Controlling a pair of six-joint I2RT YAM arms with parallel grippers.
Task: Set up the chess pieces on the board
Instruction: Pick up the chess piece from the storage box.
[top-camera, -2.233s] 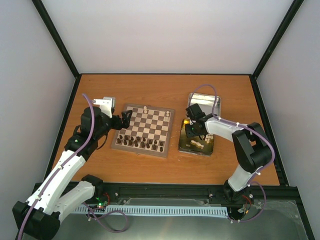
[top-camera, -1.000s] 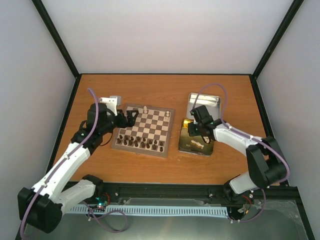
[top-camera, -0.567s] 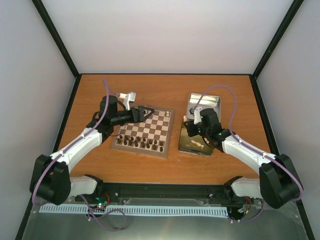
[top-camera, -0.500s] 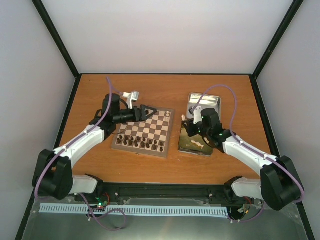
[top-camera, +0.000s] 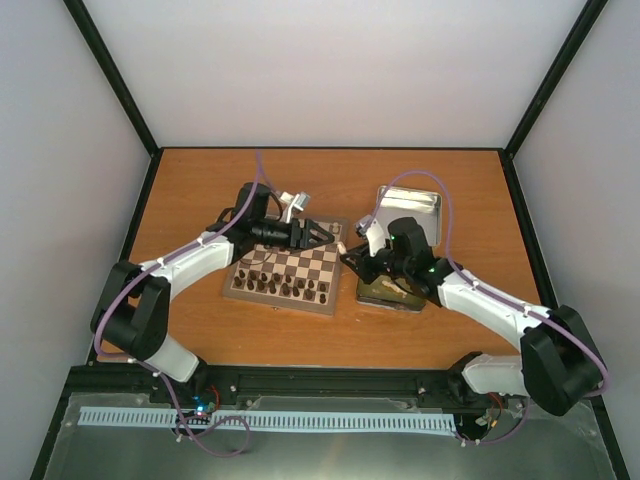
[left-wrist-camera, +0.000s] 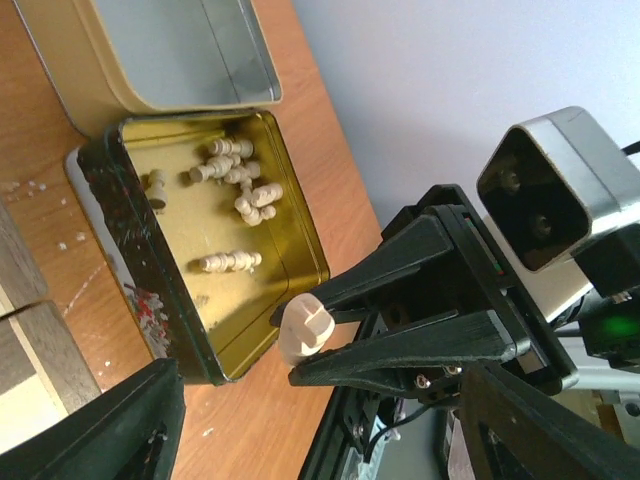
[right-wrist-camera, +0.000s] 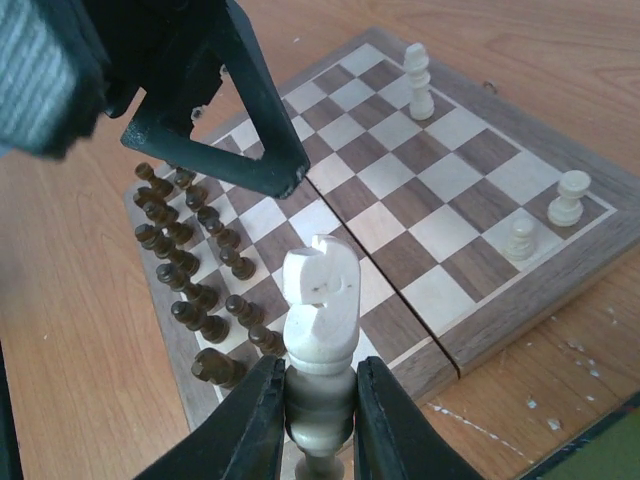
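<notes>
The board (top-camera: 300, 262) lies mid-table, and its checks fill the right wrist view (right-wrist-camera: 400, 190). My right gripper (right-wrist-camera: 320, 385) is shut on a cream-white knight (right-wrist-camera: 320, 290) and holds it upright above the board's right edge (top-camera: 350, 258). Three cream pieces (right-wrist-camera: 420, 80) stand on the board's far side. More cream pieces (left-wrist-camera: 240, 180) lie in the gold tin (left-wrist-camera: 110, 200). My left gripper (top-camera: 322, 236) is open and empty over the board's far right corner. Its finger (right-wrist-camera: 255, 110) hangs just beyond the knight, which also shows in the left wrist view (left-wrist-camera: 305, 332).
Two rows of dark brown pieces (top-camera: 280, 285) stand along the board's near side (right-wrist-camera: 190, 270). The gold tin (top-camera: 395, 292) sits right of the board. The silver lid (top-camera: 420, 205) lies behind the tin and shows in the left wrist view (left-wrist-camera: 180, 50). Black frame posts edge the table.
My left arm has swung right across the board to its far right corner. My right gripper has moved left from the tin to the board's edge with the knight.
</notes>
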